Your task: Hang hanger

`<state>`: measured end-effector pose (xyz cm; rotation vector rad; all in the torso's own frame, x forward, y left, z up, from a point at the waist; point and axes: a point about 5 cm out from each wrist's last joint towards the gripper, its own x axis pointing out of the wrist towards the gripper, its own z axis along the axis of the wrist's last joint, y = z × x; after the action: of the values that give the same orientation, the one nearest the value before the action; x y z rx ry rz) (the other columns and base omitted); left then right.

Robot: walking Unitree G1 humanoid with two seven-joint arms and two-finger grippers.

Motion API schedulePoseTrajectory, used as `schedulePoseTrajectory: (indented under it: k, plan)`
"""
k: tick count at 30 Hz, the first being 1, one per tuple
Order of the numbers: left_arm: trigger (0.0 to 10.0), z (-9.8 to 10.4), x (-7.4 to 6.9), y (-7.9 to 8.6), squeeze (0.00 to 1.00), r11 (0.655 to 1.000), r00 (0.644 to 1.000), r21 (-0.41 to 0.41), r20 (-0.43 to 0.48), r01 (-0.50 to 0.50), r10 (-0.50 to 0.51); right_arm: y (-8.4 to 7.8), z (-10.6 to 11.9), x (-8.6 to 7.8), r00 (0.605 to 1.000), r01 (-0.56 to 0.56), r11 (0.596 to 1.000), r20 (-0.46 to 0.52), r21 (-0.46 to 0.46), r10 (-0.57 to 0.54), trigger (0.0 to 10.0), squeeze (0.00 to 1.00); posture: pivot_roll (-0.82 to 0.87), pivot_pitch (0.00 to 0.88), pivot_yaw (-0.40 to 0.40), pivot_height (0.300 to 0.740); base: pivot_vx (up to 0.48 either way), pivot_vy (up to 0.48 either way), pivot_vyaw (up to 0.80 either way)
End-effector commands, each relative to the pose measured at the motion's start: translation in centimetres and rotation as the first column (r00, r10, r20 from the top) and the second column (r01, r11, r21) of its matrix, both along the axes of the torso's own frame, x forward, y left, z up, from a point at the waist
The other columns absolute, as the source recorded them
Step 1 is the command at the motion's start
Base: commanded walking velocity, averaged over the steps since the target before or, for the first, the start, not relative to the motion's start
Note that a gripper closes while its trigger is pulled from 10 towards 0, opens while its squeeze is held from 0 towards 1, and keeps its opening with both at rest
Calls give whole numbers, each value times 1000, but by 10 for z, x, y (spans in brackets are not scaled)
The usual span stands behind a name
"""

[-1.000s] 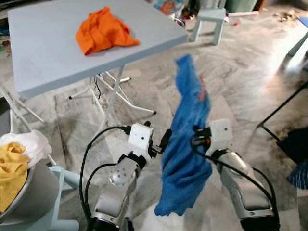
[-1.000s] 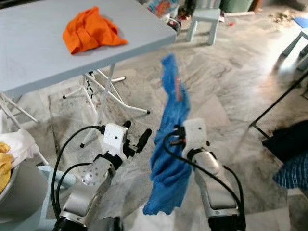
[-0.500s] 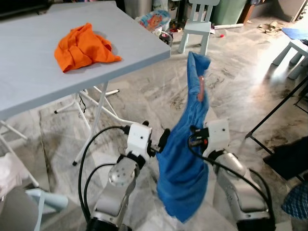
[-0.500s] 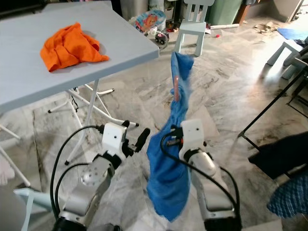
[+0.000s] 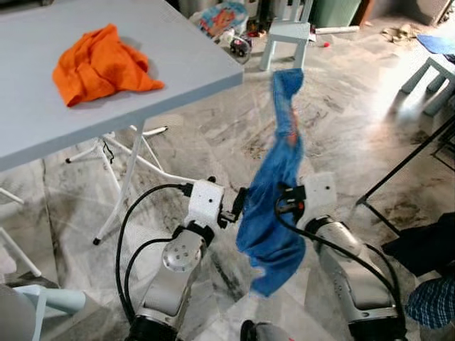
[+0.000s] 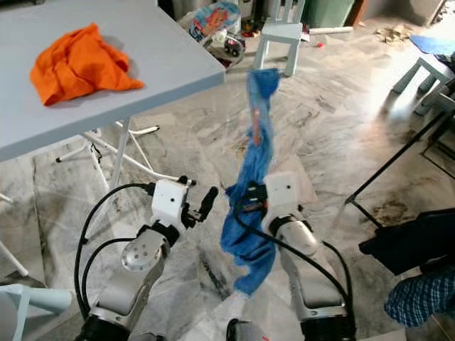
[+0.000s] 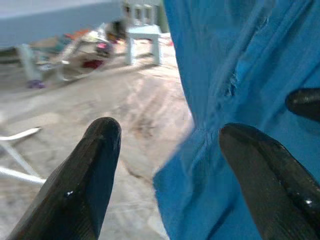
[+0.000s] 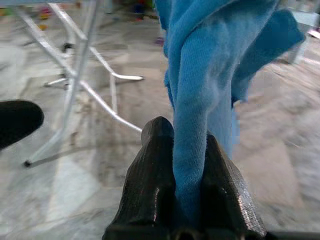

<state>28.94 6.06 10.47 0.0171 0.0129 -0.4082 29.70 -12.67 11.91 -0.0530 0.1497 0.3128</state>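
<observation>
Clearly the carrying step was in hand: the right gripper [image 8: 187, 150] was clamped on a blue garment [image 5: 276, 192], which draped over a hanger whose orange-pink bit [image 6: 255, 132] peeked out near the top. The cloth stood up above the gripper and hung down below it, in the air between the two arms. The left gripper [image 7: 167, 175] had its fingers [image 7: 92, 170] spread wide, holding nothing, with one finger just beside the blue cloth.

By my judgement the next move called for reaching a rail and hooking the hanger over it; a dark slanted bar [image 5: 405, 167] stood to the right, possibly a rack, though I could not tell.

A grey table [image 5: 192, 60] with an orange cloth [image 5: 96, 64] stood to the left, its white folding legs [image 5: 128, 170] near the path. A small pale stool [image 5: 288, 39] sat ahead, and dark clothing [image 6: 412, 238] hung above the marble floor [image 5: 355, 114] to the right.
</observation>
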Motion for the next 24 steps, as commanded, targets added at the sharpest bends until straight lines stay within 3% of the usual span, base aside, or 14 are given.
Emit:
schedulePoseTrajectory:
  k: [1, 6, 14, 17, 24]
  plan:
    - [10000, -6, -3, 0, 0, 1000, 1000, 17, -17, -2, 2, 3, 9, 0, 999, -22, 1000, 45, 3, 22, 10000, 0, -17, 161, -44, 740, 0, 0, 788]
    - [10000, -5, -3, -1, 0, 999, 1000, 34, -4, 6, -6, 3, 9, 1, 999, -29, 1000, 45, 6, 28, 10000, 0, -19, 161, -46, 740, 0, 0, 789]
    - [10000, -3, -3, -3, 0, 997, 999, 70, 31, 40, -42, 9, 9, -4, 987, -161, 987, 20, 6, 161, 10000, 0, -22, 164, -43, 740, 0, 0, 759]
    - [10000, -2, -2, -1, 0, 996, 998, 85, 50, 32, -37, 6, 9, -4, 987, -157, 987, 14, 32, 157, 10000, 0, -23, 166, -44, 740, 0, 0, 150]
    - [10000, 7, 10, 19, 0, 996, 994, 70, 97, -55, 48, 7, 13, -11, 965, -261, 962, 9, 74, 261, 10000, 0, -20, 176, -45, 740, 0, 0, 0]
